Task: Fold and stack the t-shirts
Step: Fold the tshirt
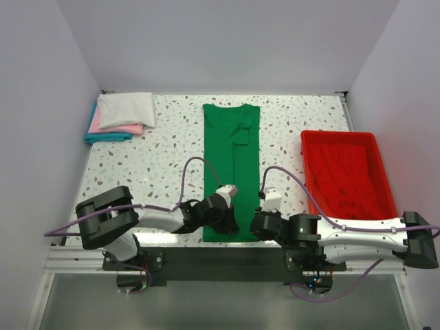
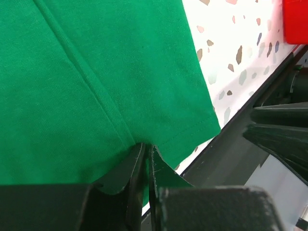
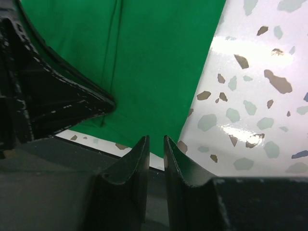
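Note:
The green t-shirt [image 1: 232, 158] lies as a long narrow strip down the middle of the table, collar end far, hem at the near edge. My left gripper [image 1: 227, 221] is shut over the hem near the middle; in the left wrist view [image 2: 146, 145] the green cloth [image 2: 96, 72] lies flat under the fingertips. My right gripper [image 1: 256, 225] is at the shirt's near right corner; in the right wrist view [image 3: 156, 139] its jaws are a narrow slit apart, empty, just over the cloth's corner [image 3: 144, 57]. The white, pink and teal folded shirts [image 1: 124, 113] are stacked at the far left.
A red tray [image 1: 377, 148] holding red cloth stands on the right side of the table. The near table edge and black frame run right under both grippers. The left gripper's dark body [image 3: 57, 101] sits close beside the right one.

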Motion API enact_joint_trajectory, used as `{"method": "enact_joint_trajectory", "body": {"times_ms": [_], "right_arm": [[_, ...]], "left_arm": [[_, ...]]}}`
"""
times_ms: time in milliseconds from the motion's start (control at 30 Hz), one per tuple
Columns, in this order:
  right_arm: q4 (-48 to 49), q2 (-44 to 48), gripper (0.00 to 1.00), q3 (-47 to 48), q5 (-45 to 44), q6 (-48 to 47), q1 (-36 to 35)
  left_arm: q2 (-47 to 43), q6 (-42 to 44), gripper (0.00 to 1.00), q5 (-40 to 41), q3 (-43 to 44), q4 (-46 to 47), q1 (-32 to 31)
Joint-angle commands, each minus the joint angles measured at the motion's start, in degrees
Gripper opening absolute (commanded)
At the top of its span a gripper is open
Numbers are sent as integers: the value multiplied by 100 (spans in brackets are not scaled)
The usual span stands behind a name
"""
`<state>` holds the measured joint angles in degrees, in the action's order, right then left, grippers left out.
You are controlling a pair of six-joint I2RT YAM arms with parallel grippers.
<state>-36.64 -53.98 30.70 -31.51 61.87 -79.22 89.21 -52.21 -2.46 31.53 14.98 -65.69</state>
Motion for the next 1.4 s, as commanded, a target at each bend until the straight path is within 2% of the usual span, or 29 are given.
{"method": "enact_joint_trajectory", "body": {"times_ms": [0, 133, 167, 300, 367, 400, 500, 533, 667, 833, 1167, 1367], "right_arm": [[-640, 133, 23, 489, -479, -227, 21], [-722, 282, 32, 508, -226, -543, 143], [-591, 256, 37, 473, -94, -614, 187], [-318, 37, 49, 393, 416, -729, 267], [84, 54, 53, 254, 785, -799, 389], [226, 97, 58, 183, 1195, -816, 459], [491, 159, 60, -98, 1978, -834, 1055], [552, 255, 60, -308, 2156, -782, 1206], [887, 704, 57, -802, 2878, -448, 1769], [948, 818, 57, -1135, 3071, 175, 1831], [465, 1916, 53, -1637, 2571, 1161, 1831], [578, 1812, 50, -1716, 2456, 1284, 1831]], "left_arm": [[176, -123, 13, -71, -33, 5, -67], [-570, -88, 22, 237, 2, -346, -67], [-719, -53, 25, 228, 20, -504, -67], [-1379, -35, 43, 483, 20, -970, -58], [-1844, -210, 48, 649, -76, -1302, -67], [-2020, -307, 50, 746, -129, -1444, -75], [-2906, -825, 57, 1333, -401, -2305, -58], [-3083, -1000, 57, 1423, -585, -2655, -49], [-3857, -1721, 58, 1529, -1043, -3071, -40], [-4429, -2013, 57, 1424, -1561, -3133, -49], [-4131, -2189, 55, 1125, -1957, -2518, -32], [-3973, -2329, 49, 1186, -1975, -2675, -5]]}}
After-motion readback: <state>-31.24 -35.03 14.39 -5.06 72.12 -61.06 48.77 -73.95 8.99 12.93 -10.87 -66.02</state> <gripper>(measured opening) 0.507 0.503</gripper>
